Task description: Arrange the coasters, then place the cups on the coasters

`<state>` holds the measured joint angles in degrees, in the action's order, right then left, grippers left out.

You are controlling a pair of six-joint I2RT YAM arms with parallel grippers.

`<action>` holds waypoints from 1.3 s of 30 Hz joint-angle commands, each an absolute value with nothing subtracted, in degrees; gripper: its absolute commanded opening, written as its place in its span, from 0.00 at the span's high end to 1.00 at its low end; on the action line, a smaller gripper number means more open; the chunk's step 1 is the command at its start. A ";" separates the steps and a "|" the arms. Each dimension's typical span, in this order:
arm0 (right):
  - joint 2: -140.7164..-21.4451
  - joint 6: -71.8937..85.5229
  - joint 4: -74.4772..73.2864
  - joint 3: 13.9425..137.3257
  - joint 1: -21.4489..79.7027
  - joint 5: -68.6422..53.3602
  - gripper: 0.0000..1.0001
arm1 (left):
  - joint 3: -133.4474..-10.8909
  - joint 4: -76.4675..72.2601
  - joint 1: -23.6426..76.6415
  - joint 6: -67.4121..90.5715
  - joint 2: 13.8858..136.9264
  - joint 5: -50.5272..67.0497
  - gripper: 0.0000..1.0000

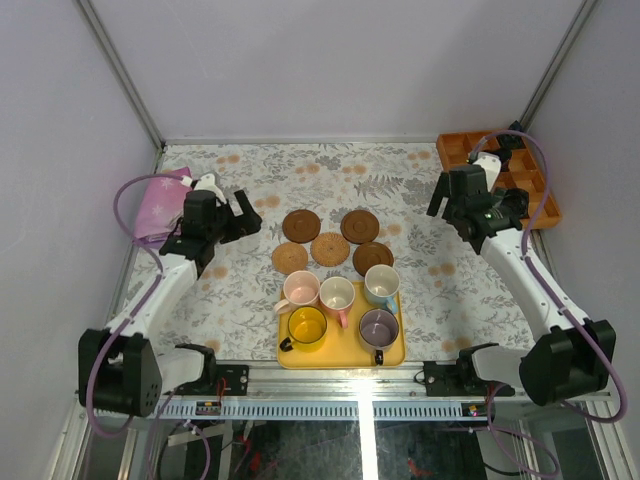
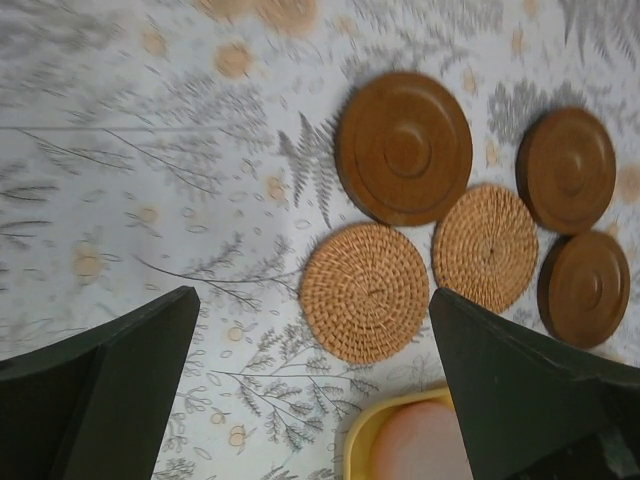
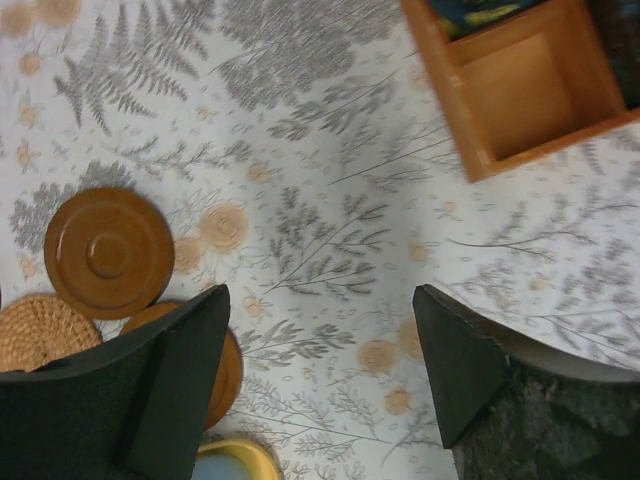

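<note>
L gripper, jaws wide & empty, sits just left of the coasters clustered mid-frame, nearer than R gripper, also open w/ nothing held, well off right; cups on yellow tray below.

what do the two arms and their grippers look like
Both arms are white links with black joints and bases: left arm, right arm. A lilac cable loops along each. The left gripper and right gripper have dark, wedge-shaped fingers.
</note>
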<state>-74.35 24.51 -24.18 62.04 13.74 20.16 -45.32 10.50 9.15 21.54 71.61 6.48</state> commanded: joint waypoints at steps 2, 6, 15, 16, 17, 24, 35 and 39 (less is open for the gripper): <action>-81.29 24.39 -20.11 65.14 16.48 9.17 0.31 | -47.70 7.65 13.03 17.07 76.74 13.72 0.00; -85.01 23.44 -18.40 65.96 21.78 9.85 0.48 | -48.25 8.00 14.90 16.39 79.31 15.89 0.00; -93.68 26.66 -12.35 68.53 26.17 -2.85 0.79 | -50.40 9.10 17.14 15.79 83.04 15.67 0.00; -94.77 26.71 -12.04 69.40 26.49 -4.44 0.79 | -50.77 8.98 17.14 15.86 83.32 15.46 0.00; -96.81 26.61 -12.10 70.45 26.88 -5.64 0.79 | -51.20 8.85 17.14 15.95 83.73 15.34 0.00; -107.68 24.75 -14.99 80.04 30.32 -12.39 0.79 | -52.06 7.54 17.19 18.27 84.99 16.86 0.00; -114.81 22.54 -19.46 85.87 36.07 -16.58 0.79 | -50.02 8.53 17.15 19.83 85.31 16.81 0.00; -116.08 22.29 -21.31 86.34 36.83 -16.74 0.78 | -49.97 7.31 17.14 20.61 86.11 19.06 0.00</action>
